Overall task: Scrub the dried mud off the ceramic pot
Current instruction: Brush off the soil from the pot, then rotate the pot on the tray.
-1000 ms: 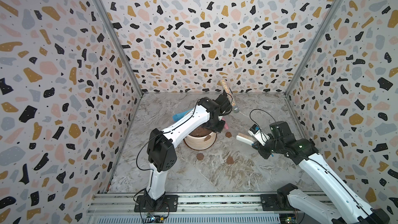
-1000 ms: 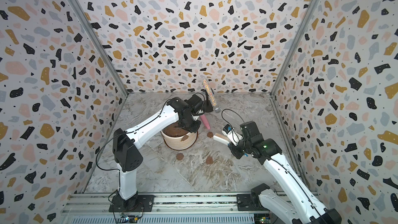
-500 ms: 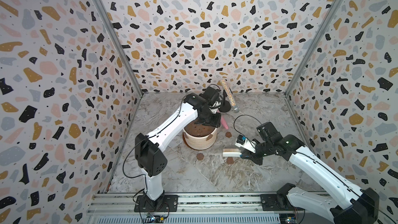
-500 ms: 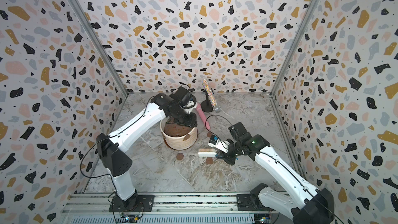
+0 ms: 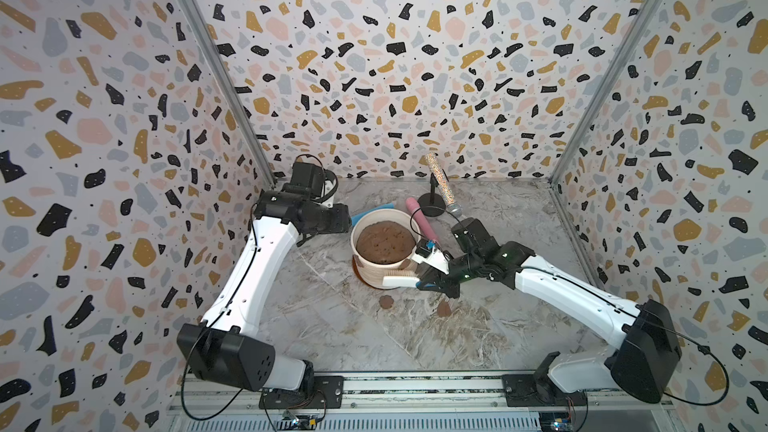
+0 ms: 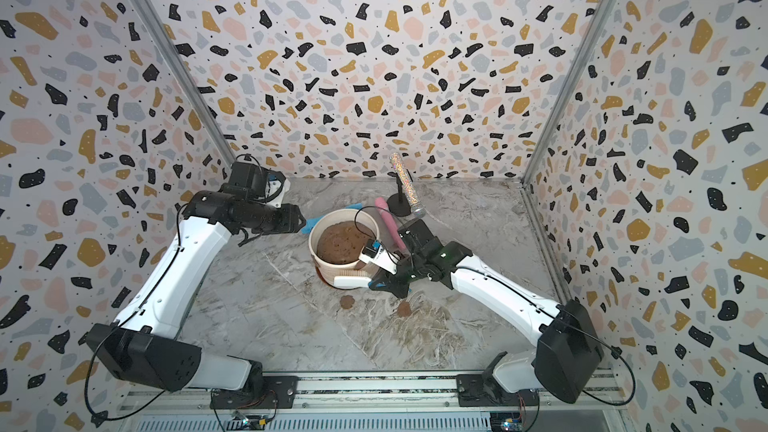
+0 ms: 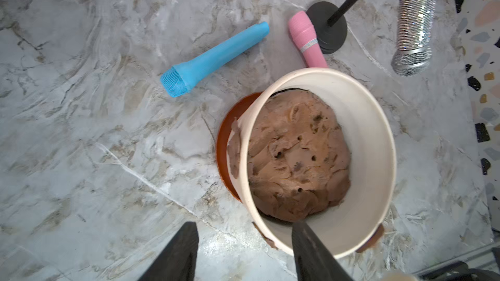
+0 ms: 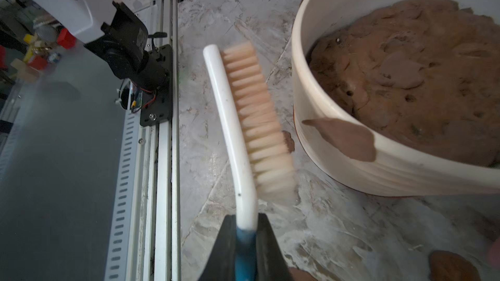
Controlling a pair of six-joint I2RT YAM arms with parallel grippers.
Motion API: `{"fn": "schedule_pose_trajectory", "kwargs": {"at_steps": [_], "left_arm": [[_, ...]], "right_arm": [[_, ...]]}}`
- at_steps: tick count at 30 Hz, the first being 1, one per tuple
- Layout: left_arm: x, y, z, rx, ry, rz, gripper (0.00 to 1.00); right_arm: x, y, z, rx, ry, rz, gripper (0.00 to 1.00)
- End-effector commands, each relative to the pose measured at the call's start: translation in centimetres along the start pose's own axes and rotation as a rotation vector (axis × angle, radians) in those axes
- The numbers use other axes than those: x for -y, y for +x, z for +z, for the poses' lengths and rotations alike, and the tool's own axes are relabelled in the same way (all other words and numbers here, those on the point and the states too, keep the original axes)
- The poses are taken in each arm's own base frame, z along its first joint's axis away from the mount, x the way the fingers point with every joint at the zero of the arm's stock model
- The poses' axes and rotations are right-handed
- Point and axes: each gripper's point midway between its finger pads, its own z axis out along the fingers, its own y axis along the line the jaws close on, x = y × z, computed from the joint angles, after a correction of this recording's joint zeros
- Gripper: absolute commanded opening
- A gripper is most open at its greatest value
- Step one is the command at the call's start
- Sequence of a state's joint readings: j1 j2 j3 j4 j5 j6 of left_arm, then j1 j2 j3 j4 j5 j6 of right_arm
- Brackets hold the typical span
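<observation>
Two arms flank the ceramic pot (image 5: 376,274) in both top views. It stands mid-counter (image 5: 332,326) on a saucer (image 5: 358,274), with soil (image 5: 384,243) heaped inside. Your right claw (image 5: 424,283) lays the brush (image 5: 398,281) along the pot's near wall, just beside it. Flat bits of dried mud (image 5: 386,302) lie on the counter in front.

Left wrist view: your left claw (image 7: 243,224) stands partly open and empty, one finger over the rim and one outside. Contact can't be resolved. Mud streaks the outer wall.

Right wrist view: your right claw is clamped on the brush handle. The bristles (image 8: 259,120) face the pot, with a strip of counter between. One mud patch sits just under the rim.

Judgement: this is the scrubbing step, at the approach. Next, you likely need the left claw to pinch the rim and steady the pot. Then press the bristles onto that patch and stroke.
</observation>
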State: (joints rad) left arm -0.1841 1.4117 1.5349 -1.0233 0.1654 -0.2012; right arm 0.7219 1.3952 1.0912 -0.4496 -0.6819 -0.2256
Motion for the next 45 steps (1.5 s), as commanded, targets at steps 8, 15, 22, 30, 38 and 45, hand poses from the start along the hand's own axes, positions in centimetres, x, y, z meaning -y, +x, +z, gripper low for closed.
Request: {"fn": "schedule_pose_trajectory", "kwargs": {"at_steps": [8, 15, 22, 30, 38, 45], "left_arm": [[0.9, -0.5, -0.5, 0.057, 0.055, 0.036, 0.60], [1.0, -0.2, -0.1, 0.049, 0.067, 0.040, 0.58], [1.0, 0.0, 0.1, 0.050, 0.070, 0.052, 0.58], [1.6, 0.6, 0.4, 0.044, 0.109, 0.102, 0.58], [8.5, 6.5, -1.4, -0.116, 0.425, 0.704, 0.63], [8.6, 10.8, 0.9, -0.350, 0.328, 1.234, 0.80]], "right_arm": [[3.0, 2.0, -2.9, 0.052, 0.068, 0.237, 0.00], [2.5, 5.1, -3.4, 0.032, 0.103, 0.275, 0.00], [1.4, 7.5, -4.3, -0.019, 0.139, 0.292, 0.00], [-2.3, 7.5, -7.3, -0.054, 0.107, 0.248, 0.00], [-2.2, 5.9, -10.5, -0.052, 0.246, 0.144, 0.00], [0.2, 4.4, -12.0, 0.010, 0.410, 0.109, 0.00]]}}
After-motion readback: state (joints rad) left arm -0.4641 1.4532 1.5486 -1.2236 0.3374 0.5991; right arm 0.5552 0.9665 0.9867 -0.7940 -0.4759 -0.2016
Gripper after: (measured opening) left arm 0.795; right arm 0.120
